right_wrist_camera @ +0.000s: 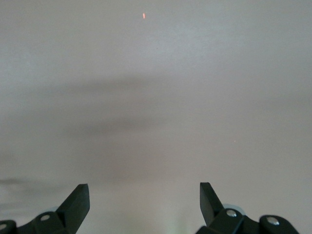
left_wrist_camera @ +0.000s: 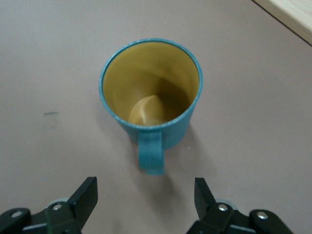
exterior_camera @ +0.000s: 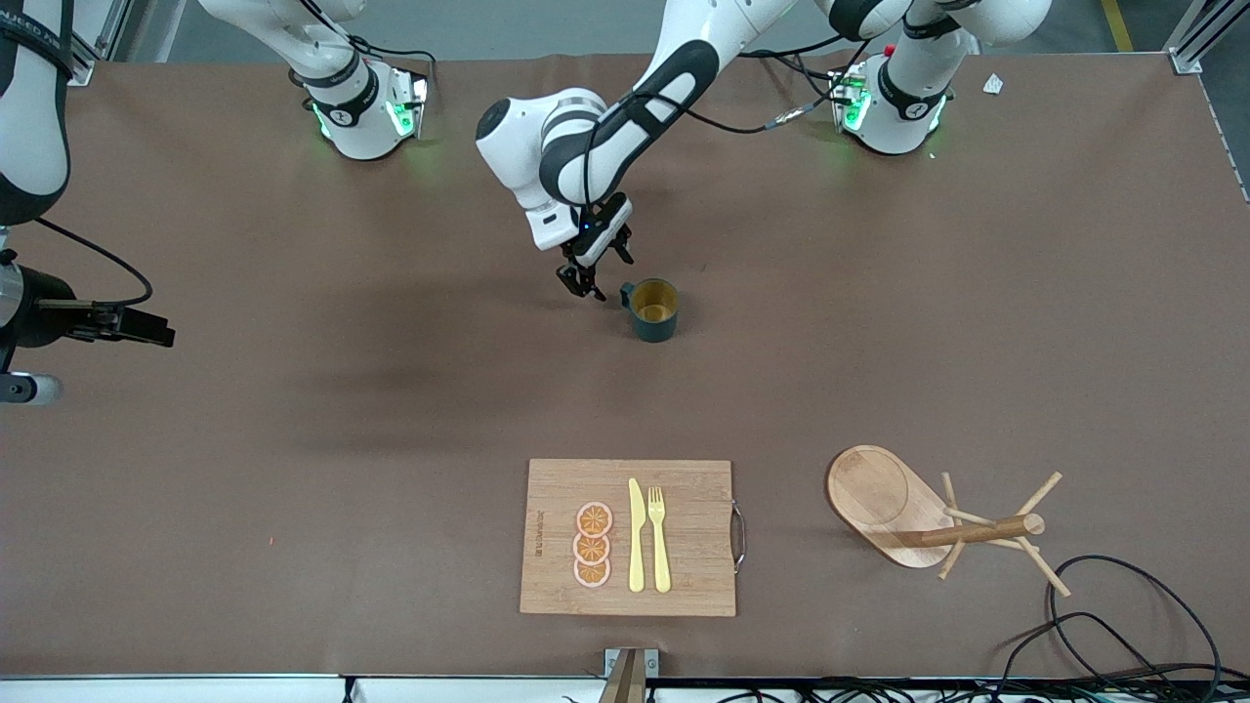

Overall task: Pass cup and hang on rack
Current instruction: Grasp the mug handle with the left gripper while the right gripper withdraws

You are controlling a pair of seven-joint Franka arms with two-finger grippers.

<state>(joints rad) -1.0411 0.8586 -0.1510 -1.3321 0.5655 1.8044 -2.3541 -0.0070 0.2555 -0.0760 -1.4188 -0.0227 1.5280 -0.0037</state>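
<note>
The cup (exterior_camera: pixel 654 310), dark teal with a mustard-yellow inside, stands upright on the brown table near its middle. Its handle points at my left gripper (exterior_camera: pixel 596 273), which is open, empty and low over the table just beside the handle. In the left wrist view the cup (left_wrist_camera: pixel 151 92) stands just ahead of the open left gripper (left_wrist_camera: pixel 145 195), handle toward it, not touching. The rack (exterior_camera: pixel 937 522), a wooden mug tree on an oval base, is near the front edge toward the left arm's end. My right gripper (exterior_camera: pixel 161 332) waits open and empty at the right arm's end, over bare table (right_wrist_camera: pixel 144 195).
A bamboo cutting board (exterior_camera: pixel 630 537) with a yellow knife, a yellow fork and three orange slices lies near the front edge, nearer the camera than the cup. Black cables (exterior_camera: pixel 1123 625) lie by the rack at the front corner.
</note>
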